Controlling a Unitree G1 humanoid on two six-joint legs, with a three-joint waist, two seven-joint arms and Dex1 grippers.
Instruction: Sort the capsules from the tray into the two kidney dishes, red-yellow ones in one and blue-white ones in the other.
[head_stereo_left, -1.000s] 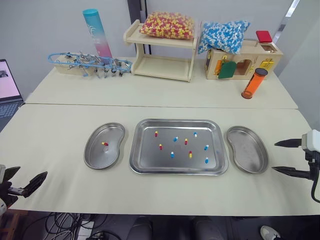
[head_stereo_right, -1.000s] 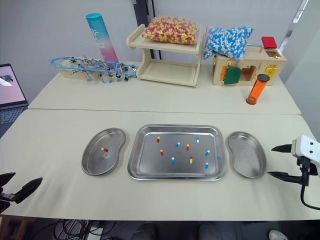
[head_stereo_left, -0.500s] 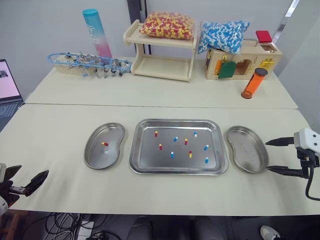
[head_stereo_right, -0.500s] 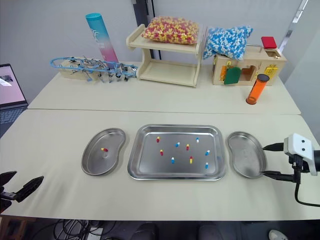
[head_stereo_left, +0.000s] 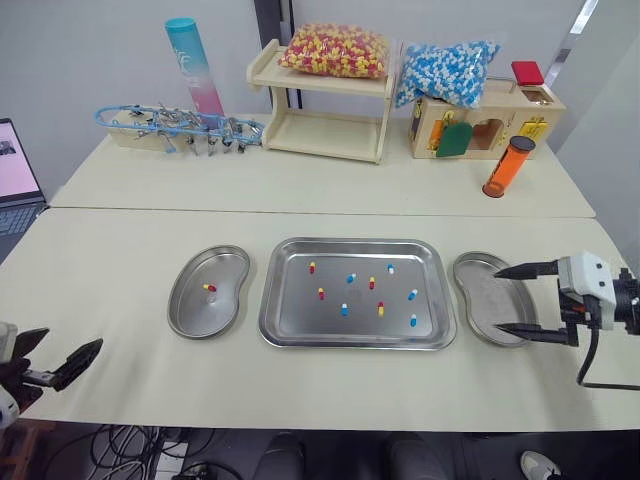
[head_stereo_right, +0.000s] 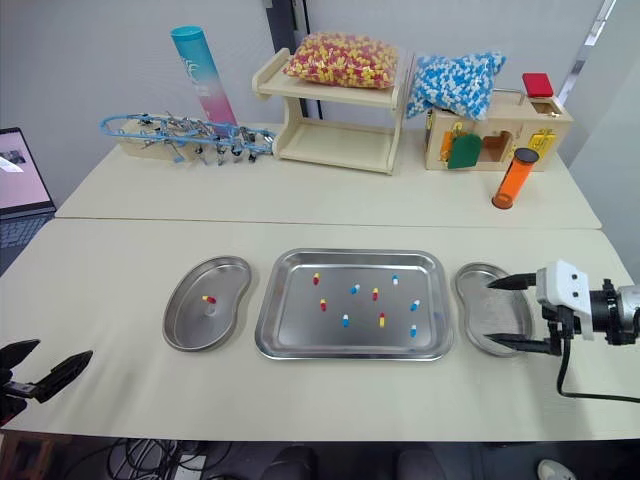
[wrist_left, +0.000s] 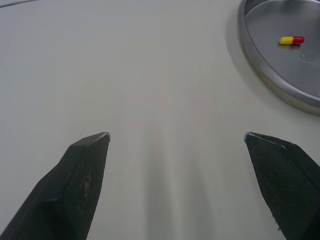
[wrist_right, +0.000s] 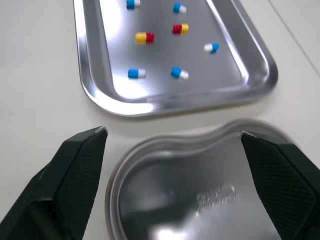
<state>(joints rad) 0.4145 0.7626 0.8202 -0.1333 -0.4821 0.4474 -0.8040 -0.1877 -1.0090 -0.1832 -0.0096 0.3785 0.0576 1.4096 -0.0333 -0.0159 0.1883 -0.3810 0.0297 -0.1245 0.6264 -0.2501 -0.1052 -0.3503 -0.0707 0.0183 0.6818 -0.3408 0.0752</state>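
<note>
**Nearest blue-white capsule (wrist_right: 136, 73) lies left of your right gripper (head_stereo_left: 498, 300), past the right kidney dish (head_stereo_left: 478, 295)**

On the table (head_stereo_left: 120, 250), the tray (head_stereo_left: 355, 243) sits in the middle with a kidney dish off each short edge. The left kidney dish (head_stereo_left: 195, 315) holds one red-yellow capsule (head_stereo_left: 210, 288). The right kidney dish holds nothing, so I'd take it for the blue-white one.

Your right gripper hovers over that dish's outer half, pointing toward the tray, with its fingers spread wide and nothing between them. Your left gripper (head_stereo_left: 65, 345) hangs near the table's front-left corner, likewise spread and empty, well apart from the tray. The right arm is the nearer one for the next pick.

Five blue-white and four red-yellow capsules lie scattered in the tray, none touching. Two blue-white ones sit near the tray's right edge, and the nearest is by its front-right corner. Its long axis runs roughly along that right edge, which is the same line your fingers open along. You'd probably close on its ends unless you turn the wrist. It is small, smooth and rounded on bare steel, so expect it to roll or skid
</note>
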